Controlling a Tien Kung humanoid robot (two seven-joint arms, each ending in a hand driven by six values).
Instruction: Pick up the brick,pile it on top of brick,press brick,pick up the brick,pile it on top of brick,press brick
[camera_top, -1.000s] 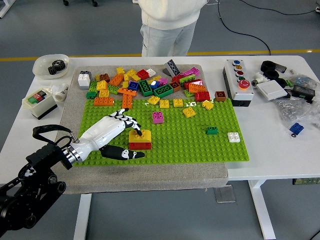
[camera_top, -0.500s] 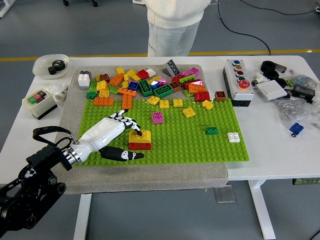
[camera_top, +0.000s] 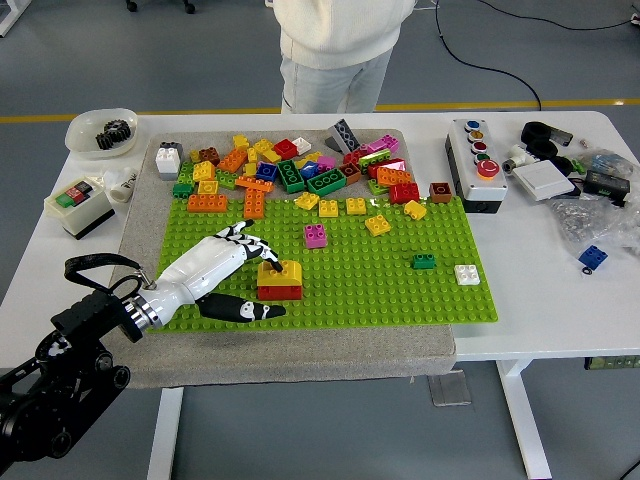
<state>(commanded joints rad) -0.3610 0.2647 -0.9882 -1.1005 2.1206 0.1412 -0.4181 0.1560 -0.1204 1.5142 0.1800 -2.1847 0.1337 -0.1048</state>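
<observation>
A yellow brick (camera_top: 281, 271) sits stacked on a red brick (camera_top: 281, 291) on the green baseplate (camera_top: 400, 290). My left hand (camera_top: 250, 270) lies on the plate just left of the stack. Its fingers (camera_top: 262, 247) are spread, with the fingertips resting on the yellow brick's top left, and the thumb (camera_top: 245, 310) stretches along the plate below the stack. The hand grips nothing. A pink brick (camera_top: 316, 235) stands on the plate up and right of the stack. The right arm is out of view.
A heap of loose coloured bricks (camera_top: 300, 165) lies along the plate's far edge. A small green brick (camera_top: 424, 261) and a white brick (camera_top: 467, 274) sit at the plate's right. A button box (camera_top: 475, 160) stands right, a switch box (camera_top: 78, 204) left. A person (camera_top: 335, 50) stands at the far side.
The left hand has drifted slightly left and down, staying on the yellow brick. The person at the far side has shifted a little.
</observation>
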